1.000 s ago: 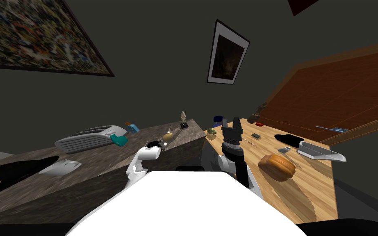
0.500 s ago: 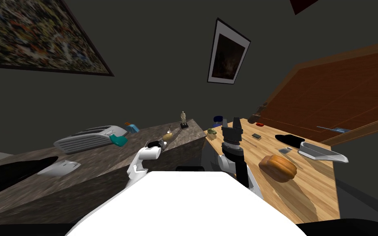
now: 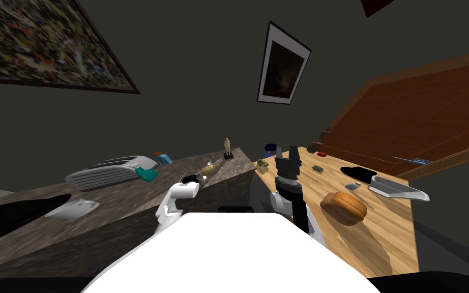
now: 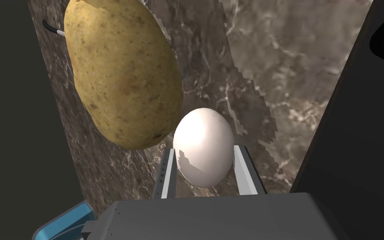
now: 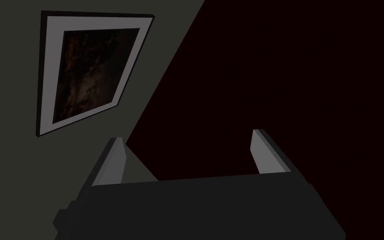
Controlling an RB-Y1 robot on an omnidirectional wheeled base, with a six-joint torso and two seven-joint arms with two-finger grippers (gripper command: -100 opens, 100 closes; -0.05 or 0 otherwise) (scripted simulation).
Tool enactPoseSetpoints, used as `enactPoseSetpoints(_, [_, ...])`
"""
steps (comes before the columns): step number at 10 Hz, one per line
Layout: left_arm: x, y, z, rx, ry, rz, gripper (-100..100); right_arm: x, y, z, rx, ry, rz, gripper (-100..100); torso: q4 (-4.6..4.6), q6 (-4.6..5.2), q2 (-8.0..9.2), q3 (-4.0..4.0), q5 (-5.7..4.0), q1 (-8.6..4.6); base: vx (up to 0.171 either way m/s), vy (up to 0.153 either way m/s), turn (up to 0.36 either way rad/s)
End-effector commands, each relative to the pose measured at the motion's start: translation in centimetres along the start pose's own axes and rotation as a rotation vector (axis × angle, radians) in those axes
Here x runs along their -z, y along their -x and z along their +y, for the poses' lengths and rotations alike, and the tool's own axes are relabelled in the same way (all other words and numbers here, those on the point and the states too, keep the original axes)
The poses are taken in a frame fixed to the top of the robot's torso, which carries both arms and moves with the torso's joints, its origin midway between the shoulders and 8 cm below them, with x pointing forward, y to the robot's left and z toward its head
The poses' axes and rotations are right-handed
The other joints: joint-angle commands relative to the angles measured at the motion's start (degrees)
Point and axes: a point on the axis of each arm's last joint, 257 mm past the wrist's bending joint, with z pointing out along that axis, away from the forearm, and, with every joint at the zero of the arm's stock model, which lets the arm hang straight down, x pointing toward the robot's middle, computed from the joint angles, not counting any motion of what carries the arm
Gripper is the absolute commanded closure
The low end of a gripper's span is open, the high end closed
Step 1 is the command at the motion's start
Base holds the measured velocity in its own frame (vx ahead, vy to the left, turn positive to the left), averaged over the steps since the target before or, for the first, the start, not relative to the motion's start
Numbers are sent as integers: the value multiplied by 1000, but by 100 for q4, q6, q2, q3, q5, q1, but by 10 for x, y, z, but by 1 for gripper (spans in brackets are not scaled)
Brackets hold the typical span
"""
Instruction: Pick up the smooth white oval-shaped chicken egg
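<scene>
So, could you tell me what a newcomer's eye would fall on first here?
The white egg, clasped in the left pincer, with a large speckled potato beside it on the marbled counter. In the head view, the brown loaf on the wooden table at the right stands out.

light dim | walls (image 3: 187, 61) splay at corners | jagged shadow on egg (image 4: 203, 137)

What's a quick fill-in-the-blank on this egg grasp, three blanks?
The egg sits clamped between the fingers of the ____ hand. The brown speckled thing lying beside the egg on the marbled counter is a ____. The right hand holds its fingers ____.
Missing: left; potato; open.
</scene>
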Motion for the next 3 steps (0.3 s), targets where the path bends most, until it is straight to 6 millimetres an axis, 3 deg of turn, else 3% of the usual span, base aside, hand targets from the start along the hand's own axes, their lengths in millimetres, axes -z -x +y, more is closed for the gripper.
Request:
enactPoseSetpoints(1, [7,1,0,2,3,-2,100,0,0,0,0,0,0,0,0,0,0,0,0,0,-23,-3,-8])
enactPoseSetpoints(2, [5,0,0,1,1,-1,100,0,0,0,0,0,0,0,1,-1,2,1,0,1,-10,0,0])
enactPoseSetpoints(3, [5,1,0,1,3,-2,0,0,0,0,0,0,0,0,0,0,-2,-1,1,3,0,0,0])
